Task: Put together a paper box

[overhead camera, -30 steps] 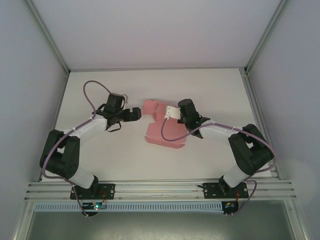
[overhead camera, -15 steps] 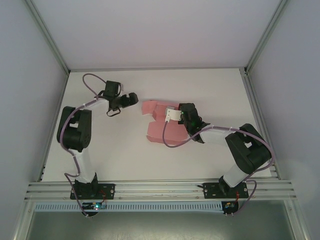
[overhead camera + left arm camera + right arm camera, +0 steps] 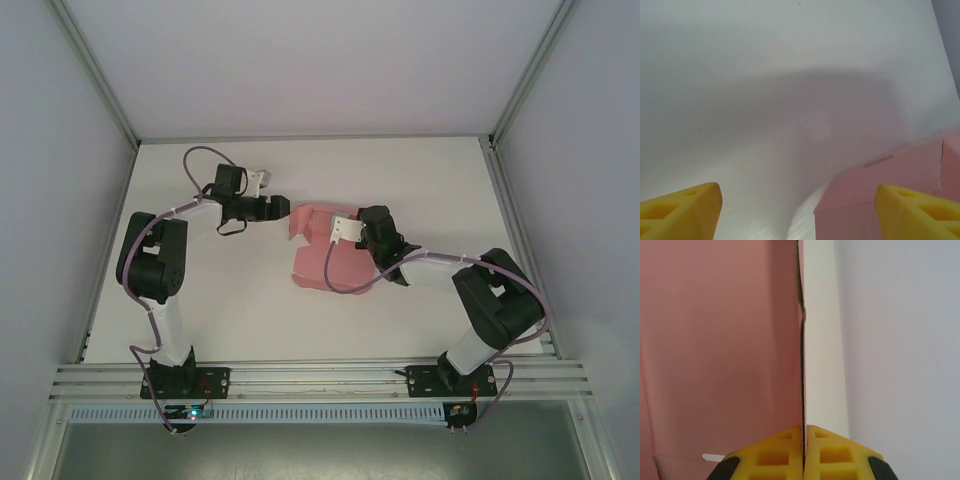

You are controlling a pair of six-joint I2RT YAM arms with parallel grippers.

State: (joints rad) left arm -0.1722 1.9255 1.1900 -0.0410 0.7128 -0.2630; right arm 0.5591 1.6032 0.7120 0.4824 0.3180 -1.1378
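The paper box [image 3: 322, 262] is a pink creased card lying part-folded at the table's middle, with a flap raised at its far left. My right gripper [image 3: 360, 232] is shut on a standing edge of it. In the right wrist view the thin card edge runs straight out from between the closed yellow fingers of that gripper [image 3: 802, 440], with the paper box's pink face [image 3: 715, 340] on the left and the white table and pale wall on the right. My left gripper [image 3: 284, 209] reaches in from the left, level with the raised flap. Its jaws [image 3: 799, 212] stand open, with a pink corner of the paper box [image 3: 880, 195] beside the right finger.
The white table [image 3: 200, 290] is walled by pale enclosure panels on the left, right and far sides. An aluminium rail [image 3: 320, 378] carrying both arm bases runs along the near edge. Purple cables loop over each arm.
My left arm swung out to the far left, then came back right to the box's raised flap, its jaws narrowing a little. The right gripper stayed shut on the card.
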